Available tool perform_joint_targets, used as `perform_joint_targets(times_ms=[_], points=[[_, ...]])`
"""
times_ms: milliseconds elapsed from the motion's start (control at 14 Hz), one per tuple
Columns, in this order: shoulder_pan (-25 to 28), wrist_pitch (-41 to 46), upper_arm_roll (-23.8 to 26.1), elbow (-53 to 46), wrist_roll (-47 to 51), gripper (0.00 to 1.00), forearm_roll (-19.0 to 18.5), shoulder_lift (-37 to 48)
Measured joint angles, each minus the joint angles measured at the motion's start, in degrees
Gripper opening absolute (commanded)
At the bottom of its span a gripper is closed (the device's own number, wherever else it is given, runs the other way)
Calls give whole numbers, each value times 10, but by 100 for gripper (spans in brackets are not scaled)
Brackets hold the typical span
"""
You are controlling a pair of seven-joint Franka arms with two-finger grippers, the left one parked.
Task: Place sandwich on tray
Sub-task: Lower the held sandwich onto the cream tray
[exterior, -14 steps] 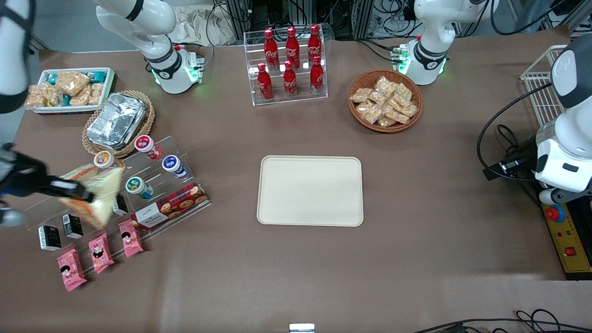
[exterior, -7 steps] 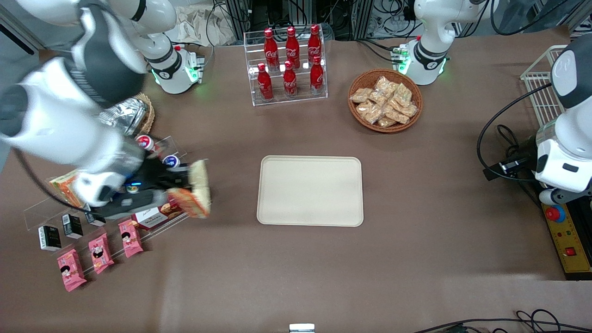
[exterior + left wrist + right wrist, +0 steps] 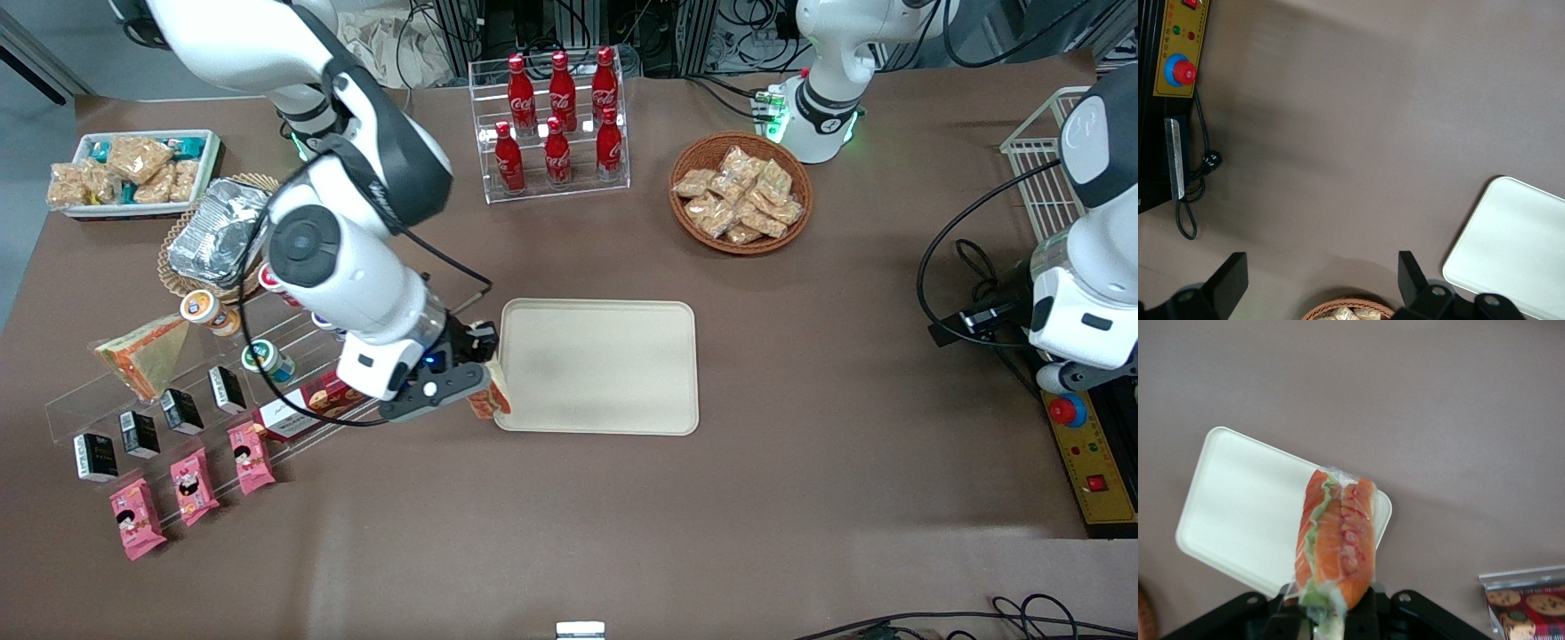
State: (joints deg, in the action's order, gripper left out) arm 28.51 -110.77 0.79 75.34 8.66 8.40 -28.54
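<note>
Gripper (image 3: 476,378) clamped on the sandwich (image 3: 1335,540) above the tray (image 3: 613,373) rim — release here risks landing half off the edge.

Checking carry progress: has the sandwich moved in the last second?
Yes. The sandwich, held in the gripper, travelled from the acrylic shelf to the tray's edge.

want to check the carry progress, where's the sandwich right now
The sandwich is held in the gripper, above the tray at its edge toward the working arm's end, beside the cookie box.
</note>
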Motion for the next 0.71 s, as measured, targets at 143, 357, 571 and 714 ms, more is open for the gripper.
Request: perform_joint_targets(times_ms=[143, 357, 571, 714], points=[[35, -17, -34, 0, -16, 16, 0, -16], [63, -25, -67, 0, -61, 16, 0, -33], [79, -25, -106, 0, -157, 16, 0, -39], [79, -25, -114, -2, -219, 16, 0, -39]])
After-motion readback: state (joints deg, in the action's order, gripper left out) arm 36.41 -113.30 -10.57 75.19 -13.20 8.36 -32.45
